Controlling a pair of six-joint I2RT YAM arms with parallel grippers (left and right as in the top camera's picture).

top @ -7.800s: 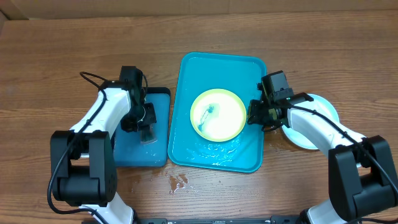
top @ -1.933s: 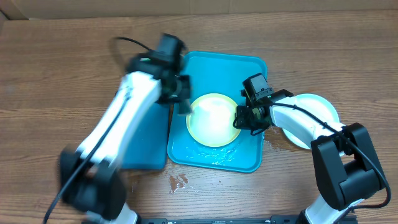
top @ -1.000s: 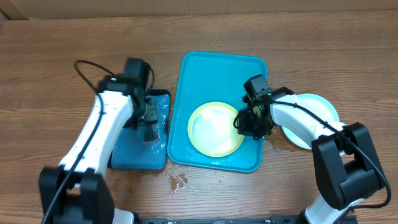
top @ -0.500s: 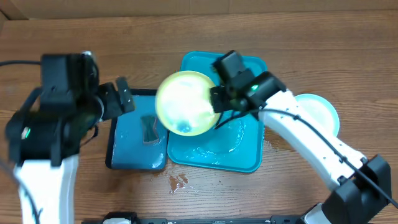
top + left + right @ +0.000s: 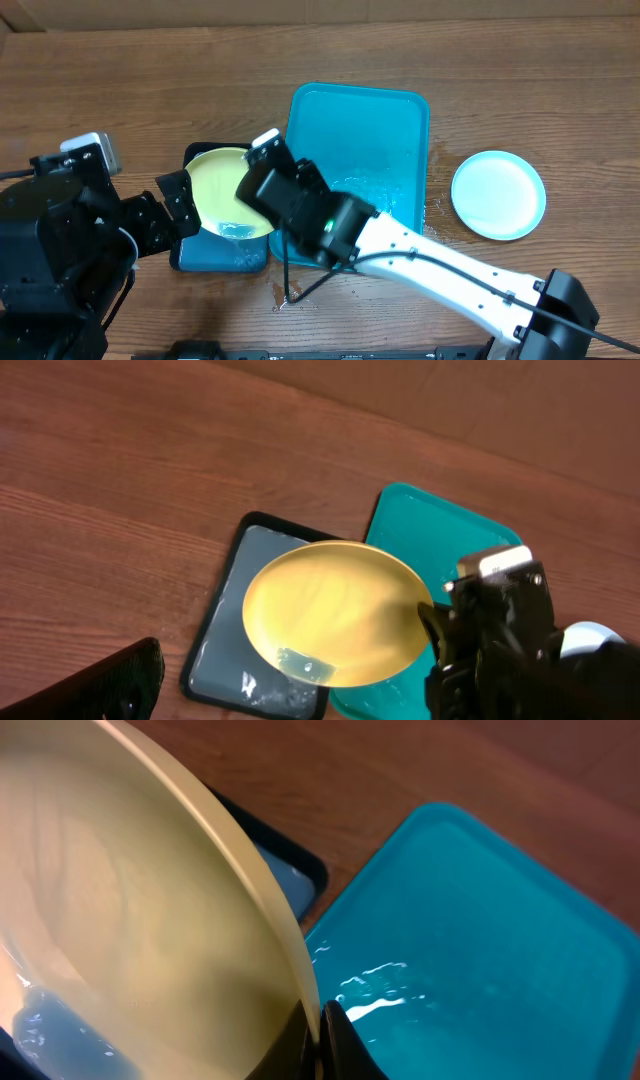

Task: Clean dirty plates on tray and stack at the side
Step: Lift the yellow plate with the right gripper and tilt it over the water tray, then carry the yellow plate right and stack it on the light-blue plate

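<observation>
The right gripper point(image 5: 318, 1035) pinches a wet yellow-green plate point(image 5: 220, 185) over the black-rimmed tray point(image 5: 205, 257) — left gripper point(image 5: 165, 203) spread.

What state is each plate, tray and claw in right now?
yellow-green plate: held up, tilted, water pooled at low edge.
light blue plate: lying flat, looks clean.
turquoise tray: wet, no plates.
black-rimmed tray: wet, under the plate.
right gripper: shut on the plate's rim.
left gripper: open, holding nothing.
</observation>
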